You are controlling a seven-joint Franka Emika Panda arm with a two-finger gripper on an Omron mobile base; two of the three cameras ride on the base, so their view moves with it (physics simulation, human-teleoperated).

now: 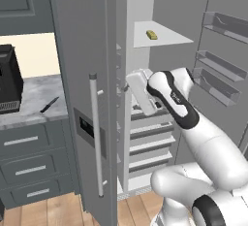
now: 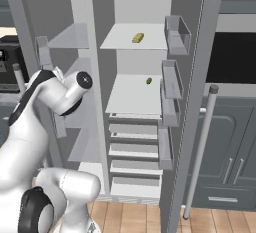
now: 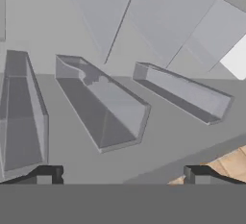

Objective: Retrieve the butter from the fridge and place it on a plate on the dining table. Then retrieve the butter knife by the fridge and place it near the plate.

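Note:
The fridge (image 1: 82, 50) stands with both doors swung open. On its upper white shelf lies the butter (image 1: 152, 35) (image 2: 138, 38), a small yellow stick. My gripper (image 3: 122, 175) is open and holds nothing. It sits at mid height in the fridge opening (image 1: 127, 86), well below the butter. It faces the inner side of the left door, and the hand view looks onto that door's grey bins (image 3: 103, 107). The dark butter knife (image 1: 50, 104) lies on the marble counter left of the fridge. The plate and the dining table are out of view.
The right door's bins (image 1: 218, 79) (image 2: 172, 82) jut out on the arm's right. A tiny olive-green lump (image 2: 149, 81) sits on the middle shelf. A black appliance (image 1: 7, 79) stands on the counter above drawers (image 1: 29, 169). Dark cabinets (image 2: 235, 162) flank the fridge on the right.

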